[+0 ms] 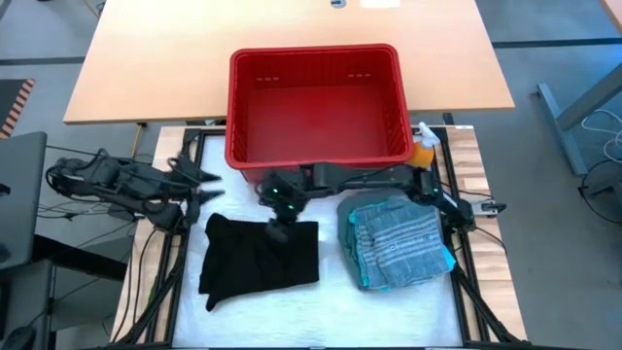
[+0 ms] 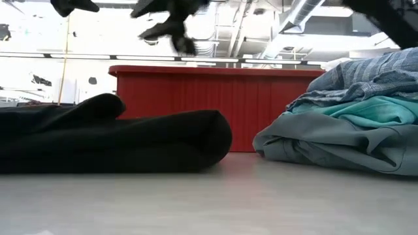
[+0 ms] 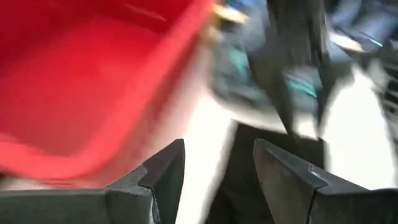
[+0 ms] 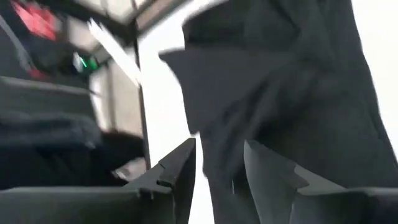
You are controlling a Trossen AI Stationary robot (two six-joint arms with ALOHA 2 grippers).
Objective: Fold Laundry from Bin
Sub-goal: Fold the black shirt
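Bin [image 1: 318,105]: red plastic basket with slotted sides, at the far edge of the white work surface [image 1: 330,311], nothing visible inside it.

Black garment [image 1: 260,255]: folded, lying flat on the work surface in front of the bin, left of centre.

Pile of laundry [image 1: 398,243]: folded stack to the right of the black garment and apart from it; blue-grey striped cloth [image 2: 366,75] on top, teal piece [image 2: 372,111] beneath, grey-green piece [image 2: 326,145] at the bottom.

Orange spray bottle [image 1: 424,148]: beside the bin's near right corner.

Right gripper [image 1: 279,226]: above the far edge of the black garment, fingers spread, nothing between them.

Left gripper [image 1: 212,187]: above the table's left side, near the bin's left corner, fingers spread, holding nothing.
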